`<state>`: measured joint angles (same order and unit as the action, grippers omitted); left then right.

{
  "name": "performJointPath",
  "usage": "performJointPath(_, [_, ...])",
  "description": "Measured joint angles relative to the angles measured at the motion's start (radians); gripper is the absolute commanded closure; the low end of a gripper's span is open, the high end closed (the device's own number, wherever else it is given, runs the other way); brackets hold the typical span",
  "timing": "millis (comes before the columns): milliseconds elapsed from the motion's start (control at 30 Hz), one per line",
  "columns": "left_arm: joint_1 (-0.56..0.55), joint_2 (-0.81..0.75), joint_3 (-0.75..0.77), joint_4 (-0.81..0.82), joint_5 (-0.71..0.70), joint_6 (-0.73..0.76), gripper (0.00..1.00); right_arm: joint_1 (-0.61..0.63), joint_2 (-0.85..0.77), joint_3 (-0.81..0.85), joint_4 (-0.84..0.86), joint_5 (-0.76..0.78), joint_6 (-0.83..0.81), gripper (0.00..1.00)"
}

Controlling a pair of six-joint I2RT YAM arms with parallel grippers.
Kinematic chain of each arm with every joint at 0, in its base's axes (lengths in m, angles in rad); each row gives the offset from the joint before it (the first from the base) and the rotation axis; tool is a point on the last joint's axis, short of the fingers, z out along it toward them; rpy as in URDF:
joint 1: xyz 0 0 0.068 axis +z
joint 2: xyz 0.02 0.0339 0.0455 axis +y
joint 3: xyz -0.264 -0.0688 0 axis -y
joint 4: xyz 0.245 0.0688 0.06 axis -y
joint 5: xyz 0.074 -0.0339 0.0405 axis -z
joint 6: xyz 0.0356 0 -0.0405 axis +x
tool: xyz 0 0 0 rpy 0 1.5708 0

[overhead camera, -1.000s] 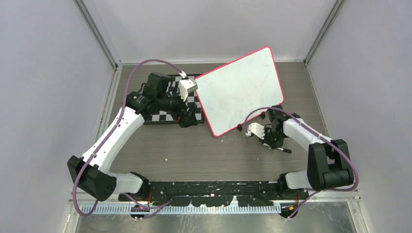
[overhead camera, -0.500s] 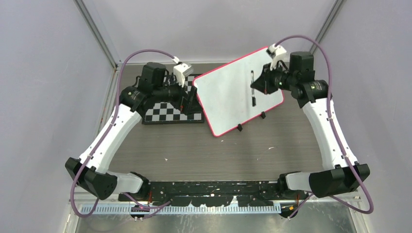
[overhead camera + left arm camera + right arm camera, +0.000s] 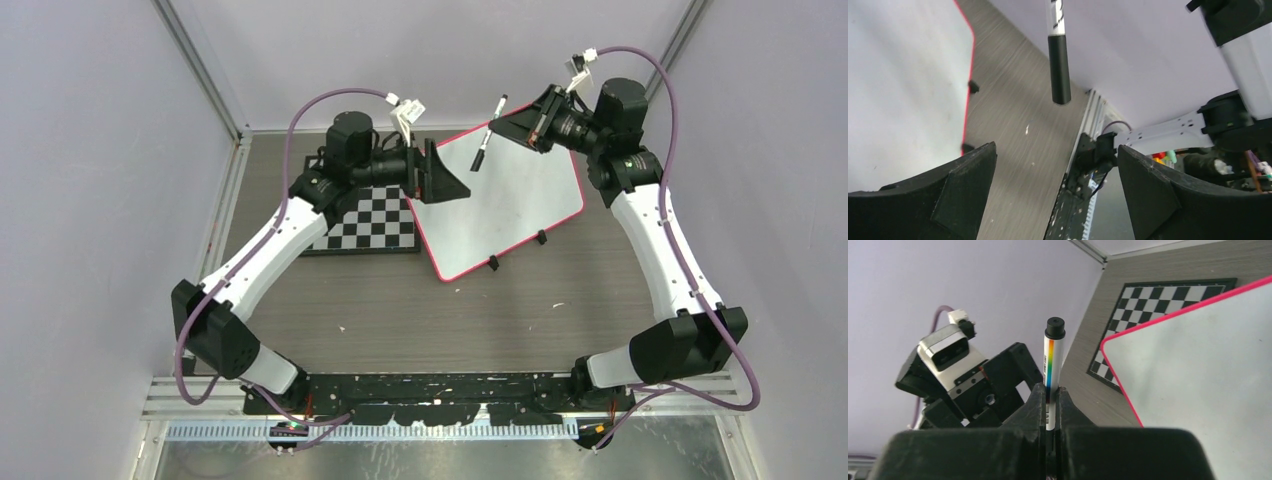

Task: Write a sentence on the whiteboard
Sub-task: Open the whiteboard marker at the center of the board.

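Tabletop [image 3: 420, 310] of grey wood-grain laminate carries, at mid frame of the overhead view, the flat white rectangular whiteboard with the thin pink-red frame [image 3: 510, 200]. The whiteboard lies skewed, with two small black clips [image 3: 492, 263] on its lower-right edge. No writing shows on it in any view. A black-and-white checkerboard [image 3: 370, 228] lies at its left edge; whether the two touch or overlap cannot be told.

Change noted: a second ago the right arm was folded low over the tabletop beside the clip edge, and the left pincer sat down at the whiteboard's left edge. Half a second ago the right arm had carried a pen out over the white surface. Both arms are now lifted to the upper middle of the overhead frame and face each other above the whiteboard's far part.

Right pincer [image 3: 1049, 392]: pressed together on the white-barrelled marker with the rainbow stripe and black end [image 3: 488, 135]. It pinches the barrel low down, and the black end projects towards the other arm. The marker is clear of the whiteboard.

Left pincer [image 3: 1056, 147]: spread wide, holding and touching nothing. In its wrist view the marker's black end hangs at the upper middle, beyond the gap and not yet between the fingers.

Assessment: the marker is secured, but writing has not begun. The facing pose suggests the black end, seemingly the cap, is being offered for the left pincer to pull off. That calls for careful alignment, since the marker hangs tilted.
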<state>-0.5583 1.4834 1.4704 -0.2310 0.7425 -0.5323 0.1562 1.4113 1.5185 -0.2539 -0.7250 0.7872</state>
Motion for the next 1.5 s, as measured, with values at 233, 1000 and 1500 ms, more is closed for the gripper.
performJointPath(233, [-0.011,0.061,-0.001,0.236,0.045,-0.212,0.24,0.013,-0.004,-0.014,0.112,-0.039,0.116,1.0])
performJointPath(1000, [0.042,0.066,0.001,0.047,0.246,0.035,1.0,-0.017,-0.036,0.11,-0.338,-0.269,-0.355,0.23])
performJointPath(1500, [-0.076,0.033,0.066,-0.602,0.405,0.66,1.0,0.121,0.03,0.233,-1.105,-0.315,-1.04,0.32])
